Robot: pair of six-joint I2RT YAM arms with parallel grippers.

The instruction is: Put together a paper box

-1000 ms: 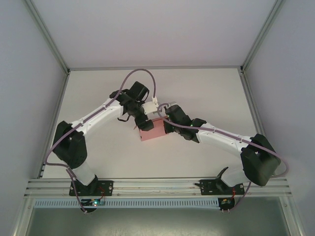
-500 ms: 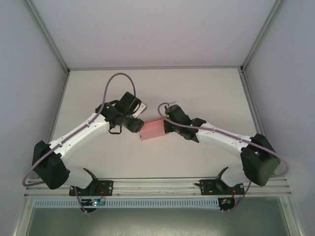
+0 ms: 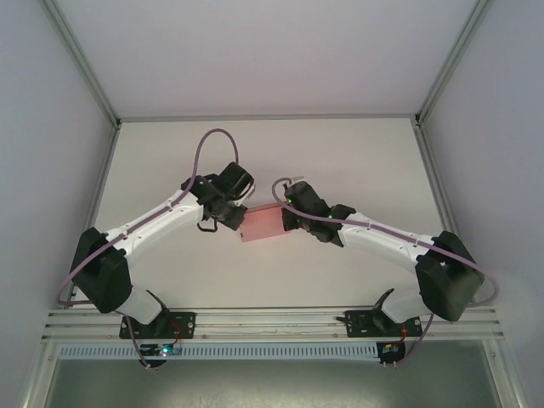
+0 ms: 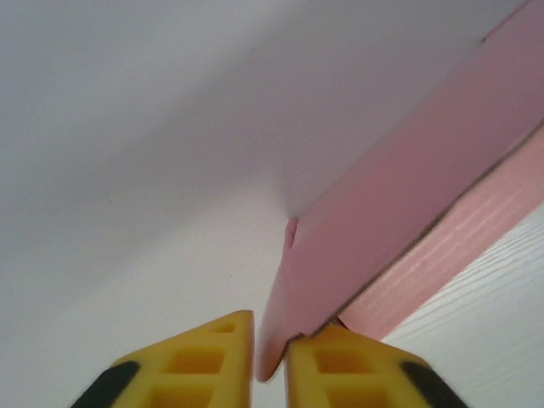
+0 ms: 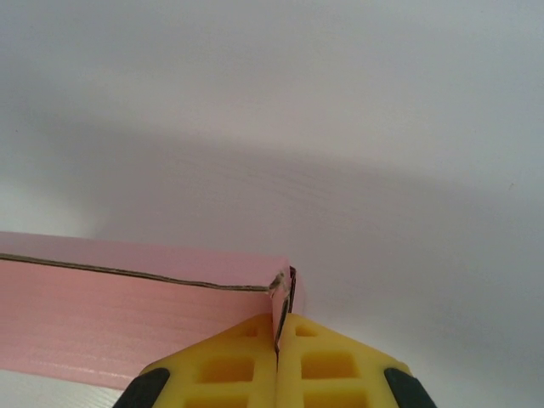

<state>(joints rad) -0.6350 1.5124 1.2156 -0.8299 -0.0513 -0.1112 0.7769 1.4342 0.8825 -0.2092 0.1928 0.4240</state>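
Over the middle of the white table (image 3: pixel 365 161), the pink paper box (image 3: pixel 262 223) is being held between the two arms. Its long side is running from left to right, with the right end lying slightly nearer the far edge in the top view. At its left end, the left gripper (image 3: pixel 235 218) is being pressed against the card. In the left wrist view its yellow fingertips (image 4: pixel 212 361) are being held nearly together, and the rounded edge of a thin pink flap is being pinched in the narrow gap between them, while the body of the box is extending away to the upper right. A purple cable (image 3: pixel 206 140) is being looped above the left arm's wrist toward the far edge. At the right end of the box, the right gripper (image 3: pixel 287 218) is being closed on the corner. In the right wrist view its yellow fingers (image 5: pixel 340 370) are being pressed tight together on a sliver of card at the box's upper right corner, where a dark seam is running along the top edge. Whether the box is being rested on the table or lifted off it cannot be told.
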